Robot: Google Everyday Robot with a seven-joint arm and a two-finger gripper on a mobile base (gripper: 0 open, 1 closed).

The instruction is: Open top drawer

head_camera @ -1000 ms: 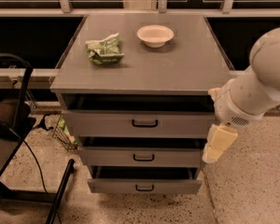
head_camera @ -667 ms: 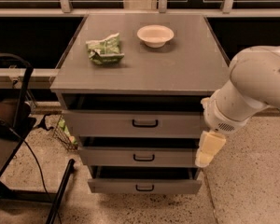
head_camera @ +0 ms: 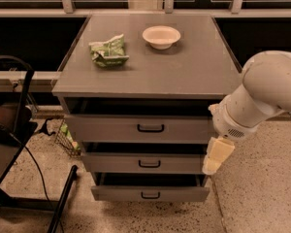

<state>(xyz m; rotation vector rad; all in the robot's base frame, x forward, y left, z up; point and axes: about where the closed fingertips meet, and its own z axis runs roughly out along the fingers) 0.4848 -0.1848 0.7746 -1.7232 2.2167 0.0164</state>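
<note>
The top drawer (head_camera: 106,129) is the widest grey front, just under the cabinet top (head_camera: 184,76), with a small black bar handle (head_camera: 150,128) at its centre. A dark gap shows above the front. Two smaller grey drawer fronts (head_camera: 111,163) (head_camera: 116,194) sit below it, each with its own black handle. My gripper (head_camera: 216,157), with cream-coloured fingers pointing down, hangs from the white arm (head_camera: 262,98) at the cabinet's right front corner. It is level with the middle drawer and to the right of the top drawer's handle, touching neither handle.
A white bowl (head_camera: 161,36) and a crumpled green bag (head_camera: 108,51) lie on the cabinet top. A black cart (head_camera: 9,125) with a cable stands at the left, with a wire basket (head_camera: 65,137) beside the cabinet. Speckled floor (head_camera: 262,193) lies to the right.
The arm has swung left towards the cabinet, and the gripper now hangs closer to its right front corner. The drawers have not moved.
</note>
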